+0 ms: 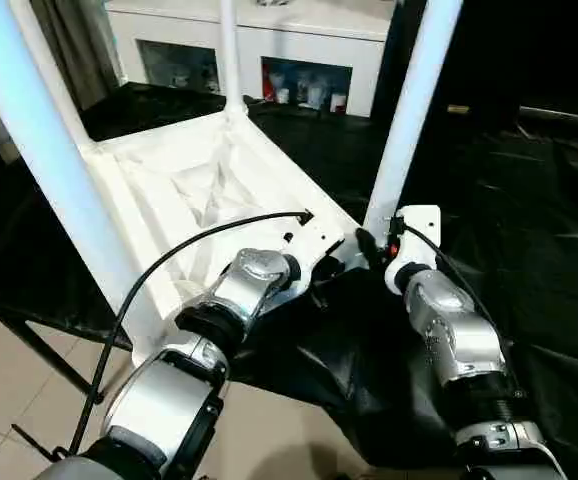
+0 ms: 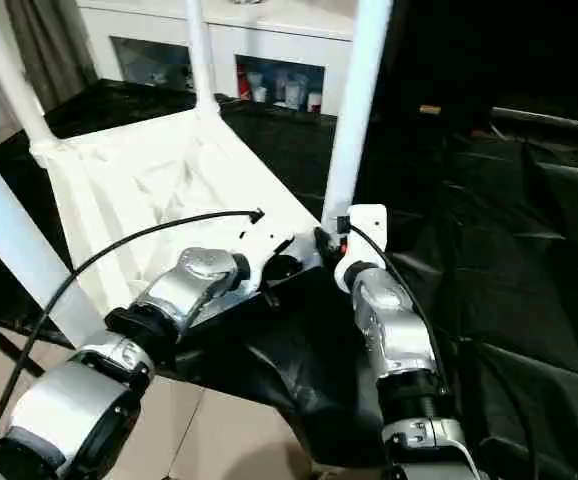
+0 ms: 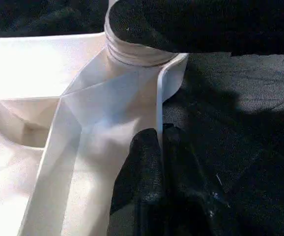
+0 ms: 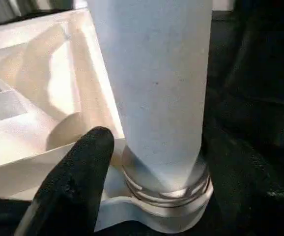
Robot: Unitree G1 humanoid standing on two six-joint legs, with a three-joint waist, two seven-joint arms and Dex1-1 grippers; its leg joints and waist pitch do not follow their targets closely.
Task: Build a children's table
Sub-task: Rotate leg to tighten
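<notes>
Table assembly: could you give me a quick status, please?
Left hand shut on the tabletop rim. Right hand at the near right leg, its grip not visible. All four legs stand in their sockets. Nothing in the way.

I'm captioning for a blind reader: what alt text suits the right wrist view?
A thick white table leg stands upright in the threaded corner socket of the upturned tabletop, with one black finger of the right pincer beside its base.

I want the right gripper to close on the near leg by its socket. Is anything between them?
Nothing visible is. In the right wrist view the leg stands in its socket, with one black finger right beside its base.
</notes>
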